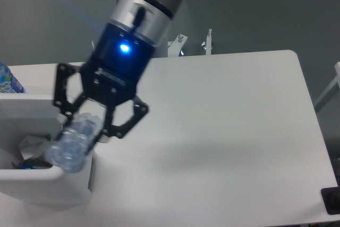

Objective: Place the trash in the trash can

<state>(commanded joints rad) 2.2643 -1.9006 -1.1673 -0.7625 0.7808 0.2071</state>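
Your gripper [85,126] is clamped on the crushed clear bottle [71,144], fingers closed against its sides, holding it tilted in the air over the right rim of the white trash can [79,176]. Inside the can lies a crumpled white wrapper [33,145] with some darker scraps (too blurred to identify). A blue-labelled bottle [7,81] stands behind the can.

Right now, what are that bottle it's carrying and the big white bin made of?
The bottle, held in the end effector, looks like thin clear plastic: see-through, crinkled and dented. The bin looks like thick opaque white plastic, smooth with rounded corners.
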